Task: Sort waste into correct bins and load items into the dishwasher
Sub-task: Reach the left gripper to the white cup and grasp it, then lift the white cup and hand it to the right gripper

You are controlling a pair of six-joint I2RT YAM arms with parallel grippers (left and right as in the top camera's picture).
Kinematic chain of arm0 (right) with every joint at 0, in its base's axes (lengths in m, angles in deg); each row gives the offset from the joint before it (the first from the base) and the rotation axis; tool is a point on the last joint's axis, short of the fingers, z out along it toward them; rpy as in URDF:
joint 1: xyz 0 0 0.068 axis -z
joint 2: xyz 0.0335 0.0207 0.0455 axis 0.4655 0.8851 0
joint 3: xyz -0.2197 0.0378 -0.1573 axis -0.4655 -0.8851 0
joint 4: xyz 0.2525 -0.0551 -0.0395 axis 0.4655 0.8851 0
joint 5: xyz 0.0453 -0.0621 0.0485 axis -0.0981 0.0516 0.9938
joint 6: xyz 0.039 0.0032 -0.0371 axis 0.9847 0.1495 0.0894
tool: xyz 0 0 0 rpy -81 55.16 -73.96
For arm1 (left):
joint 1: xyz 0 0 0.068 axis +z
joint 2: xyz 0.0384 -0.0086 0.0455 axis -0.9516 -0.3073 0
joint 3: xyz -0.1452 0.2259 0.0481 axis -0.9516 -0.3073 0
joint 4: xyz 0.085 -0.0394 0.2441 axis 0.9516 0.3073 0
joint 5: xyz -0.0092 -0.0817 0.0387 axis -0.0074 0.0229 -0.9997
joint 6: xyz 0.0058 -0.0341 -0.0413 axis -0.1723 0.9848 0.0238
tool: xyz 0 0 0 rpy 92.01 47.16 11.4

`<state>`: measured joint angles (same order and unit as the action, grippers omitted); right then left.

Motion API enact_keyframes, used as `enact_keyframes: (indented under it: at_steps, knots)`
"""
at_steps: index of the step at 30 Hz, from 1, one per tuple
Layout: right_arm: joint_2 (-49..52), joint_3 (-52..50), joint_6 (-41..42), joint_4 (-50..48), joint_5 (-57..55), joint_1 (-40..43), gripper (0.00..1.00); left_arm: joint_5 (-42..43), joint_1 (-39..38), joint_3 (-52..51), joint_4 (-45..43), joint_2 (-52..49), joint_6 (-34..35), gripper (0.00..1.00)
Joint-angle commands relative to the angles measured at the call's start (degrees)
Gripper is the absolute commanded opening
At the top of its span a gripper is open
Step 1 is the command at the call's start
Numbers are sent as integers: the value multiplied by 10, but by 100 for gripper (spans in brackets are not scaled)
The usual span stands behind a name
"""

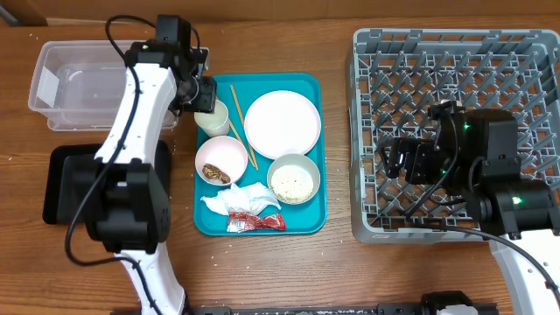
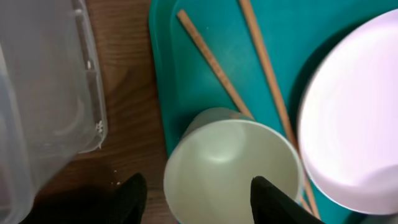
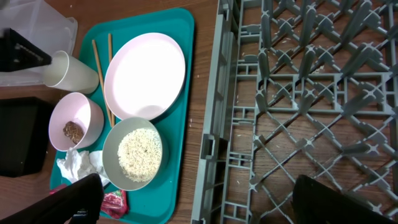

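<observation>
The left gripper [image 2: 198, 186] is moving half open to the rim of the white cup [image 2: 230, 168] (one finger is not touching it yet), which is standing in the 11 o'clock corner of the teal tray [image 1: 306, 223], far from the right gripper [image 3: 199, 199].

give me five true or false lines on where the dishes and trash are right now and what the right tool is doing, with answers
1. The white plate sits in the dish rack. False: it lies on the teal tray.
2. The pale green bowl holds rice; the pink bowl holds a brown lump. True.
3. The chopsticks lie in the clear tub. False: they lie on the teal tray, beside the white plate.
4. The right tool is open above the dish rack. True.
5. The red wrapper is in the black tray. False: it is on the teal tray, next to the napkin.
</observation>
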<state>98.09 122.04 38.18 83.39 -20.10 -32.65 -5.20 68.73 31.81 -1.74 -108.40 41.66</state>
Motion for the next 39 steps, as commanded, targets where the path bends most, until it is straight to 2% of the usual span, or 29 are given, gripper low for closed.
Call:
enact_keyframes:
  at_steps: [1,5,6,8,11,19,24,29,33,35,39]
  knots:
    - [-2,14,-2,2,-2,-2,99,-23,1,11,2,-32,18,56]
    - [-2,14,-2,5,-2,-2,99,-23,4,11,-3,-41,22,55]
    - [-2,14,-2,5,-2,-2,99,-18,4,11,-4,-43,22,48]
    - [-2,14,-2,5,-2,-2,99,-2,1,11,-4,-47,22,27]
    - [-2,14,-2,5,-2,-2,99,38,-4,11,-2,-56,22,4]
    - [-2,14,0,-6,5,-2,99,70,3,45,20,-51,61,4]
    - [-1,14,0,-43,69,-2,99,236,37,146,80,-40,61,4]
    - [13,14,0,-94,171,-2,99,466,69,236,158,-40,59,4]
    - [45,14,0,-157,286,-2,99,658,71,249,207,-40,0,4]
    - [66,14,0,-198,346,-2,99,710,66,248,245,-40,-40,4]
    - [104,14,0,-282,452,-2,99,753,42,248,356,-40,-141,4]
